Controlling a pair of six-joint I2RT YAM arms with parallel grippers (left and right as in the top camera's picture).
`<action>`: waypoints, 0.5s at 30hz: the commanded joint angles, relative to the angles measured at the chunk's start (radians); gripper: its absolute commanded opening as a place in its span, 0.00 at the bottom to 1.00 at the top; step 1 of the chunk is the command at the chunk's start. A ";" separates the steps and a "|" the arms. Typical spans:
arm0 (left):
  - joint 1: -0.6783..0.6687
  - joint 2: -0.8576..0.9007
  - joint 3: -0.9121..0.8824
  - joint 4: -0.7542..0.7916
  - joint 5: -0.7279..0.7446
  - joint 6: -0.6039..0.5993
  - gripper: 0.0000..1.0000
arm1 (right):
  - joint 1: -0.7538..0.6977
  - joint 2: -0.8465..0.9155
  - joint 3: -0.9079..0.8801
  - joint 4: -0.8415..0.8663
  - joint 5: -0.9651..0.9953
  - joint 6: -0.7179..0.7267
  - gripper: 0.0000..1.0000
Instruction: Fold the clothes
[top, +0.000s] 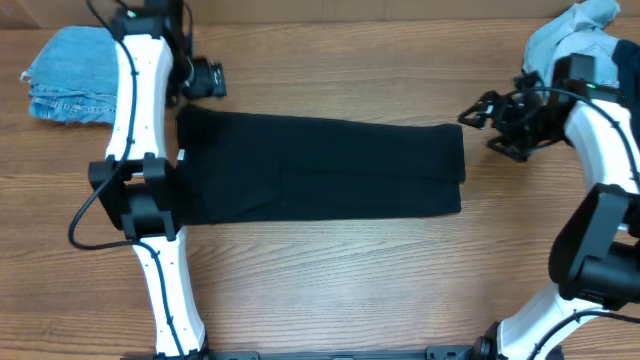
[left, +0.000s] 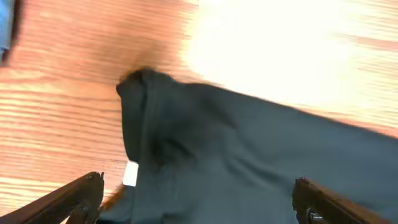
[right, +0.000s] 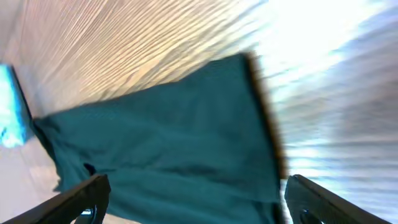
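The black T-shirt (top: 320, 165) lies flat in a long folded band across the middle of the table. My left gripper (top: 207, 80) hovers just past its far left corner, jaws wide apart and empty. In the left wrist view the shirt (left: 249, 155) and its white tag (left: 130, 173) lie under my open left gripper (left: 199, 194). My right gripper (top: 480, 122) is open beside the shirt's far right corner. The right wrist view shows the shirt (right: 168, 149), tinted teal, spread below my open right gripper (right: 196, 194), with nothing held.
A folded light-blue denim piece (top: 70, 88) sits at the far left corner of the table. A pale blue garment (top: 575, 30) is bunched at the far right, behind the right arm. A blue edge (right: 9, 106) shows at the left of the right wrist view.
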 joint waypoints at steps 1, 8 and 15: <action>0.006 -0.011 0.116 -0.080 0.126 -0.011 1.00 | -0.019 -0.016 0.010 -0.042 0.064 0.014 0.95; 0.006 -0.013 0.238 -0.193 0.141 0.034 1.00 | -0.023 0.000 -0.103 -0.015 0.079 -0.012 0.98; 0.011 -0.158 0.301 -0.199 0.145 -0.016 1.00 | -0.023 0.000 -0.161 0.017 0.071 -0.035 0.99</action>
